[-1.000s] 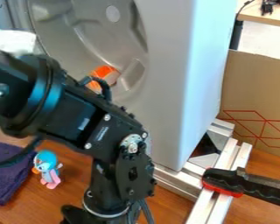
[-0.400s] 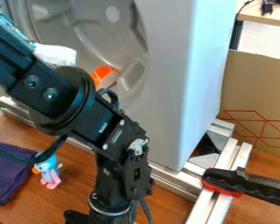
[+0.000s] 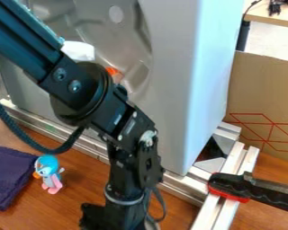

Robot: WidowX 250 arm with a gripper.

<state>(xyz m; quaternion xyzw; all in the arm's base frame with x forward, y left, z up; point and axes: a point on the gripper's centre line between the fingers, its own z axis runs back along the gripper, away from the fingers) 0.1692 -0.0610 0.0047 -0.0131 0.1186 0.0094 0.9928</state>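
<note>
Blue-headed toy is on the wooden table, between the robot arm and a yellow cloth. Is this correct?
The cloth is dark purple, not yellow, as the camera view shows. The blue-headed toy is indeed on the table, between it and the robot arm.

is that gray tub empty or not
Not empty: an orange item shows inside the gray tub, partly behind the arm.

No text, number or sign can be read. A tiny pale label on the black robot arm point(image 3: 125, 123), in front of the grey cabinet point(image 3: 182, 76), is illegible; the cardboard point(image 3: 263, 90) right of the cabinet bears red lines without legible lettering.
</note>
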